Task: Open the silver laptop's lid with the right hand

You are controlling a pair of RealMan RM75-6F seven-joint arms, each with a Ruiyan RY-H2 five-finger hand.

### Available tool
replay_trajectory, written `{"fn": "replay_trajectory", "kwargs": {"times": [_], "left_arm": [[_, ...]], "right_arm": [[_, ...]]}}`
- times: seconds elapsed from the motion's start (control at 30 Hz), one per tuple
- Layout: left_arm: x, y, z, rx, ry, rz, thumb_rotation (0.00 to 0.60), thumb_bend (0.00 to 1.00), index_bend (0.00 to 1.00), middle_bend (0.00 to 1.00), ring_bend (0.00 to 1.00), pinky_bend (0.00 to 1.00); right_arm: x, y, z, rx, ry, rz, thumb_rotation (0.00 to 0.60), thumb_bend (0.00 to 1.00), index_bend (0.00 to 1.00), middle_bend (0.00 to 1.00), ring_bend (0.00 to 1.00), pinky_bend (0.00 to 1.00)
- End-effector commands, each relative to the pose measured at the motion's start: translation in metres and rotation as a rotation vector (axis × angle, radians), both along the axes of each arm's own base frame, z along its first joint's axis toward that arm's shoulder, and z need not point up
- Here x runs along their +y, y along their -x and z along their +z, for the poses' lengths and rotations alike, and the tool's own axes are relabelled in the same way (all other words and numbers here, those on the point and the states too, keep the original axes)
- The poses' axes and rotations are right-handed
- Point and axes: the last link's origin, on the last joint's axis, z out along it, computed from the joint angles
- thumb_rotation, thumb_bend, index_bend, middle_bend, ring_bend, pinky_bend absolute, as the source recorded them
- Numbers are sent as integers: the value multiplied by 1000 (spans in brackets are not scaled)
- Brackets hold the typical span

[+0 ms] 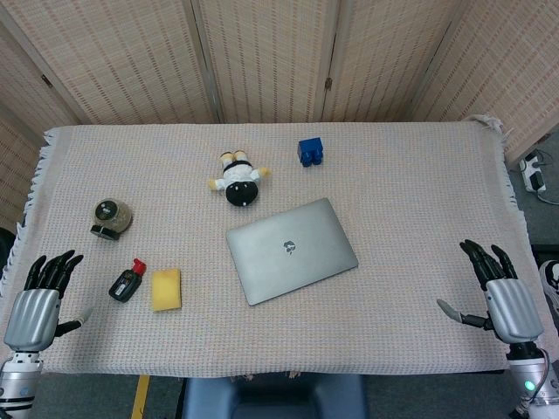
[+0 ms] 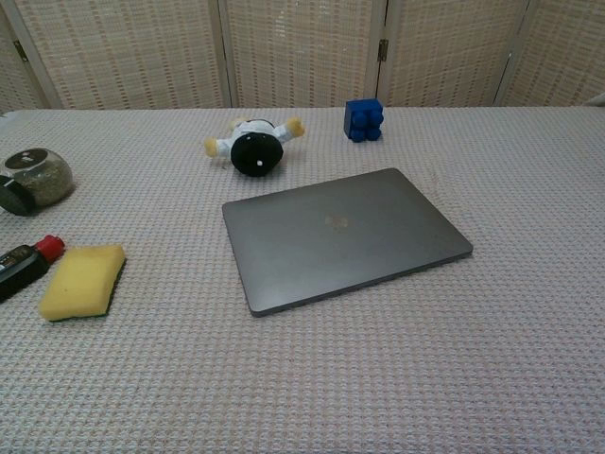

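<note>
Right hand (image 1: 505, 301) rested empty, fingers spread, at the desk's (image 1: 410, 175) near edge. Flat silver metal laptop (image 1: 292, 250) lay well apart to its left, lid fully shut, untouched. Task not begun: reach, lift lid remaining.

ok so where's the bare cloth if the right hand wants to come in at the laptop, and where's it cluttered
The widest bare cloth lies between the right hand and the closed laptop, running back to the far edge right of the blue block. The near strip before the laptop is also free. Crowded: the laptop's left side, with sponge, black-and-red bottle, jar, and plush toy just behind.
</note>
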Motion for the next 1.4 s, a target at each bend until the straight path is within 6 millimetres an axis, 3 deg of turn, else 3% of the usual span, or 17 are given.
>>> {"fn": "replay_trajectory", "kwargs": {"times": [0.03,0.3,0.5,0.6,0.67,0.9,1.23,1.4], "left_arm": [[2,1,0,8,-5,2,600,282,157,108,135,40],[3,1,-2,-5,-5,-1,600,282,157,108,135,40],[3,1,1,-9,-4,-5,600,281,157,108,135,40],[3,1,1,-12,-3,-7,600,282,157,108,135,39],[1,1,2,-16,-3,-6,600,282,157,108,134,39],[-9,6,7,-15,-5,15,600,283,157,108,135,39],[-14,10,11,-10,-11,40,600,283,160,108,135,37],[-14,10,15,-9,-15,45,600,283,164,108,135,35]], "right_arm": [[-2,-2,-1,0,-5,3,212,257,0,96,177,0],[-6,-11,-4,10,-29,30,214,257,0,96,176,0],[-34,-34,-16,14,-119,102,215,259,0,96,177,0],[-50,-45,-23,10,-161,128,210,380,0,103,186,0],[-75,-64,-38,18,-227,172,210,484,0,121,196,0],[-140,-114,-91,38,-398,211,207,662,0,169,217,0],[-206,-173,-159,42,-539,212,155,678,0,172,191,0],[-229,-197,-185,53,-577,200,99,664,0,107,160,0]]}}
